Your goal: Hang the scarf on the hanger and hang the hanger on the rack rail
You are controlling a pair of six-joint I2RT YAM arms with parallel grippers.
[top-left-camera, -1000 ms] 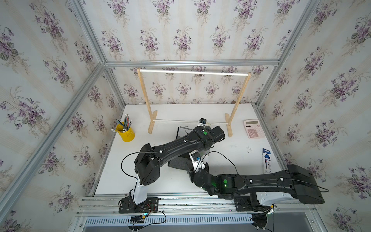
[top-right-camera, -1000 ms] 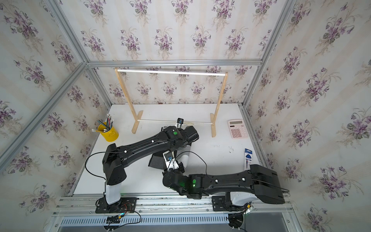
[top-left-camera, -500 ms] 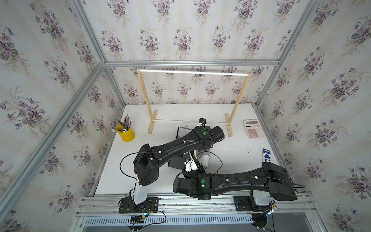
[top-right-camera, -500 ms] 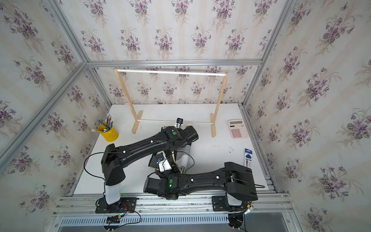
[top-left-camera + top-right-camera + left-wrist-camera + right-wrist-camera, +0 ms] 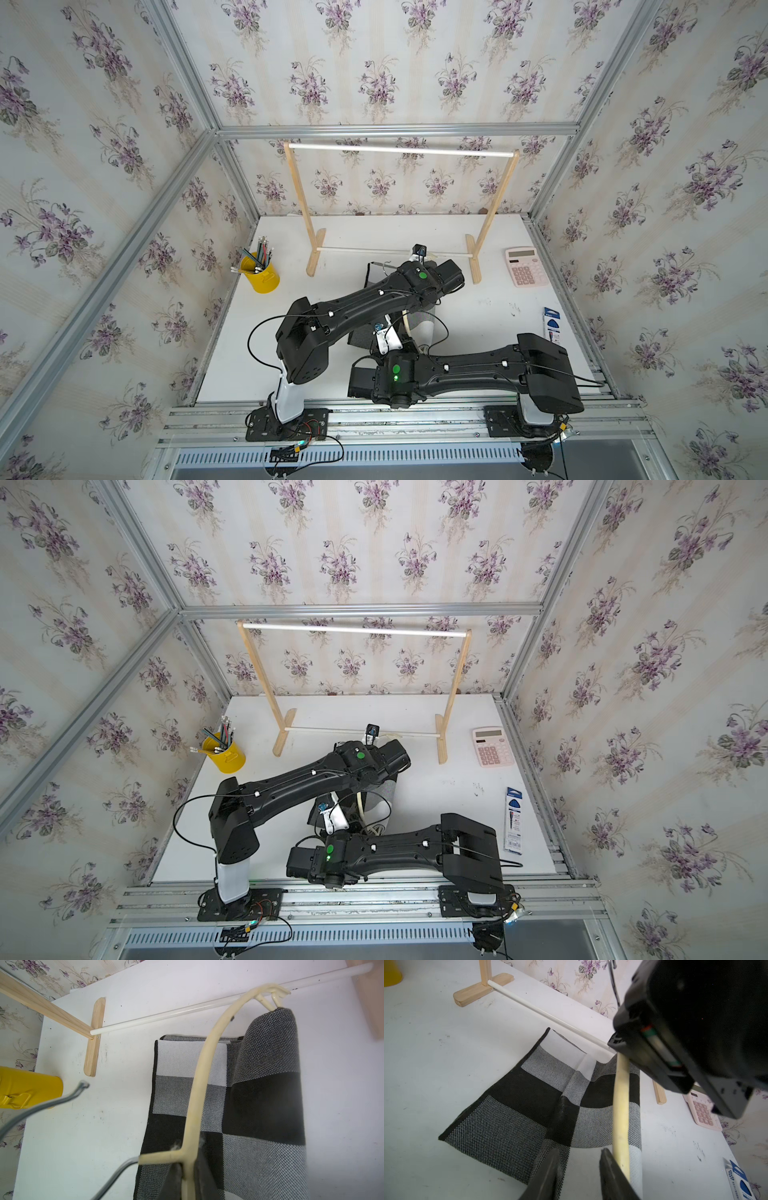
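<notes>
While the hanger (image 5: pixel 199 1084) is pinched at its neck by the tightly closed left gripper (image 5: pixel 188 1169), the scarf (image 5: pixel 268 1105) is seen partly raised against it, partly flat on the table (image 5: pixel 83 1136) (likely soft, limp, light knit, best taken at an edge). The right gripper (image 5: pixel 579 1167) is found with jaws parted, nothing clamped.

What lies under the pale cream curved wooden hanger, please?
The black, grey and white checkered knit scarf: one part flat on the white table, another raised up to the hanger at its far end. Its thin lower bar is mostly not visible, apparently covered by that cloth.
</notes>
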